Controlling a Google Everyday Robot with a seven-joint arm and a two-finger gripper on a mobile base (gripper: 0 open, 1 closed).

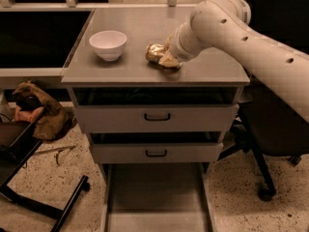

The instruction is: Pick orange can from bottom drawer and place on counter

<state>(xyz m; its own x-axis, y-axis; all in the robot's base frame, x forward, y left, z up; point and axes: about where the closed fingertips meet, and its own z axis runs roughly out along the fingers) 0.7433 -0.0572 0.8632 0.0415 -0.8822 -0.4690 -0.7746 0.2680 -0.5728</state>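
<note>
Camera view has the pale two-finger gripper (165,58), at the end of a thick cream arm, clasped around a small shiny metal orange can (155,52), its golden skin crinkled with brownish reflections. The can sits low on the broad smooth grey counter (207,69), right of centre. A round white bowl (108,44) stands apart to its left. Below, the long grey bottom drawer (155,197) is pulled out, flat-floored with low thin side walls.
</note>
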